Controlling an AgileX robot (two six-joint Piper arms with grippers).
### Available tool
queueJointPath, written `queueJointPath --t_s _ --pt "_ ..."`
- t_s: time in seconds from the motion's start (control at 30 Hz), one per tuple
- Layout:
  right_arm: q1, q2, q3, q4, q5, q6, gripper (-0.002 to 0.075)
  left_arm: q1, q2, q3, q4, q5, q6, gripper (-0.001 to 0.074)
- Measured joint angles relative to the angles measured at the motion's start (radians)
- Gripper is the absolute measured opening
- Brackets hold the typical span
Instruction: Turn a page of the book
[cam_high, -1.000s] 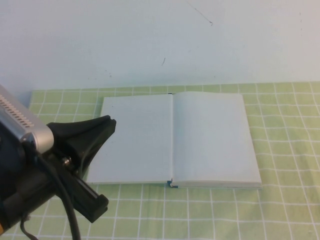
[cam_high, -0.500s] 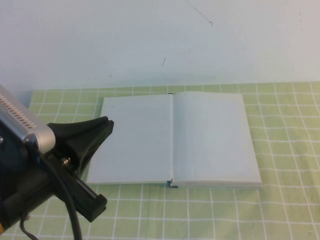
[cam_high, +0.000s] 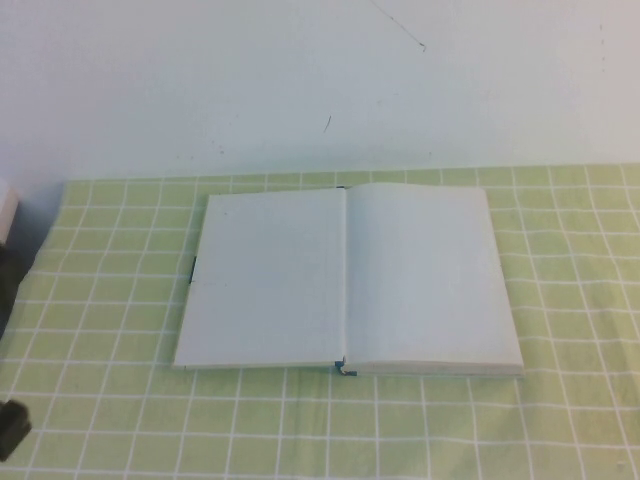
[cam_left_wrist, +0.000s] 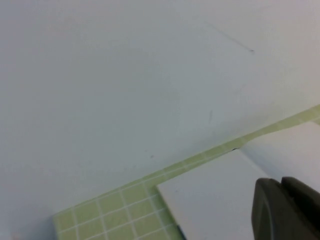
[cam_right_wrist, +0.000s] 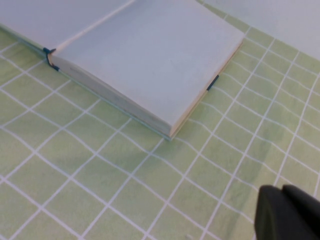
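The book lies open and flat near the middle of the bench, toward the back edge, spine running front to back. The page rests fully down on the left half, its plain off-white face up. The thick block of remaining pages sits on the right half. Judged from this layout, the turn appears complete: 1 leaf is over and nothing is lifted or curled. What remains is probably only clearing the arms away.

The left gripper is at the left edge of the bench, apart from the book, raised and aimed over the book's back-left corner. Its 2 fingers are closed together with no gap, holding nothing. The right gripper is near the front-right corner of the bench, well apart from the book; its fingers also sit pressed together, empty.

A green checked mat covers the bench under the book. A pale wall stands behind the back edge. Nothing obstructs the book.
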Motion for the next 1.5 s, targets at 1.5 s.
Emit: queueJointPath --t_s 1.5 --pt "0.0 0.0 0.0 0.0 0.0 0.0 -0.0002 0.498 -0.498 0.58 -0.607 0.052 0.365 -0.0004"
